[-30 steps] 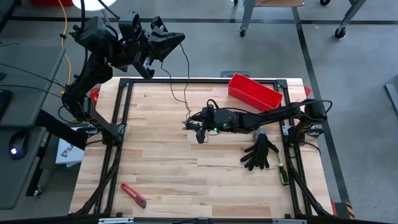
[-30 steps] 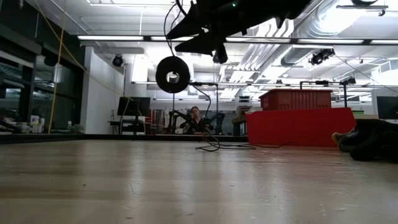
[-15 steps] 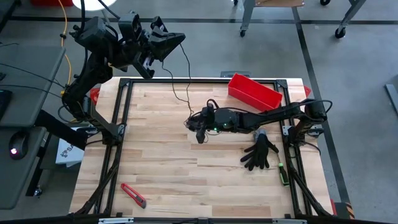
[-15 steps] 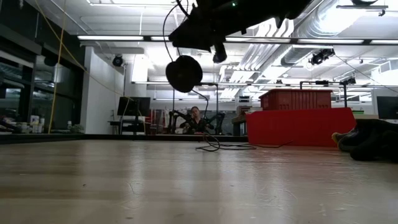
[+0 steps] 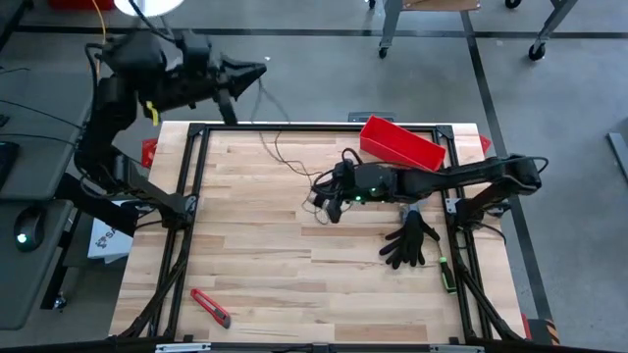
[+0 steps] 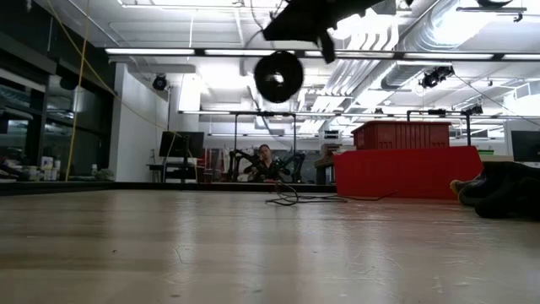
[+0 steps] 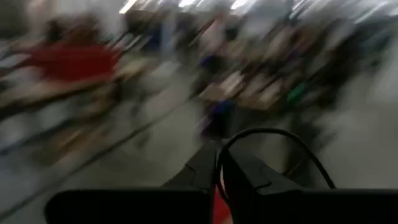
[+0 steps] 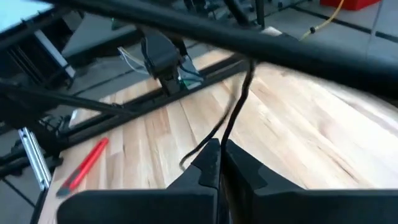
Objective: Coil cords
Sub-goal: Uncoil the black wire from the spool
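The thin dark cord [image 5: 278, 149] runs from my left gripper [image 5: 258, 71], high beyond the table's far left corner, down onto the wood and over to my right gripper [image 5: 322, 194] above the table's middle. Only my right gripper is shut on it; my left is opening. In the low view the round black spool [image 6: 279, 76] hangs in the air just under my right gripper [image 6: 278, 29]; how it is fastened there does not show. More slack cord [image 6: 291, 199] lies looped on the table farther back. My left gripper is just letting the cord [image 7: 219, 163] go from its two fingertips, pointing level toward the table's right. The cord leaves the tips in a slack arch [image 7: 273, 132]. My right gripper pinches the cord [image 8: 219, 142] at its fingertips, slanting down from the table's right. From there the cord runs on slack [image 8: 239, 99] toward the far edge.
A red bin [image 5: 400, 143] stands at the far right and a black glove [image 5: 410, 240] lies at the right. A red utility knife [image 5: 210, 307] rests near the front left. Black frame rails [image 5: 294, 126] border the tabletop.
My right gripper has shut on the cord, then risen and gone a little toward the table's right edge; the spool has gone up with it. My left gripper has tipped up to level and drawn back toward the left, shifting the cord's slack on the table.
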Motion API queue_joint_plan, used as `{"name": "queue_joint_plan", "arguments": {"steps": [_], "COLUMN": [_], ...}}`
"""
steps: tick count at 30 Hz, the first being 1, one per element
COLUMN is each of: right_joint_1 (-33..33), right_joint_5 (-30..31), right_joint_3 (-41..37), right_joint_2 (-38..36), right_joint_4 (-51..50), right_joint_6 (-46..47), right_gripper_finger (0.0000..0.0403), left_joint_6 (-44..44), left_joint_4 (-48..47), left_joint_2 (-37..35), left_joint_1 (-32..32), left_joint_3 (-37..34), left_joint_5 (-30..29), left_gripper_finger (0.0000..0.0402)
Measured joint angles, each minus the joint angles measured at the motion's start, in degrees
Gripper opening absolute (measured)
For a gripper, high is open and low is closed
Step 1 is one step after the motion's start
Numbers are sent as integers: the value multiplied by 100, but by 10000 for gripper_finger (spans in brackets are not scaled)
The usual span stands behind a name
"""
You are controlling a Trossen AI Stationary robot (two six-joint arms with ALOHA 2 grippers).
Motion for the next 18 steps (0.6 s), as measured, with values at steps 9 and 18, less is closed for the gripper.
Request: {"name": "queue_joint_plan", "arguments": {"steps": [9, 18], "right_joint_1": [0, 2], "right_joint_5": [-353, -759], "right_joint_3": [0, 0], "right_joint_2": [-873, -1473], "right_joint_4": [-1091, -1284], "right_joint_6": [45, 236], "right_gripper_finger": [1, 0], "left_joint_6": [-765, -947], "left_joint_4": [-3278, -1638], "left_joint_2": [26, -370], "left_joint_1": [-33, -382], "left_joint_3": [-703, -4378], "left_joint_5": [-872, -773], "left_gripper_finger": [96, 113]}}
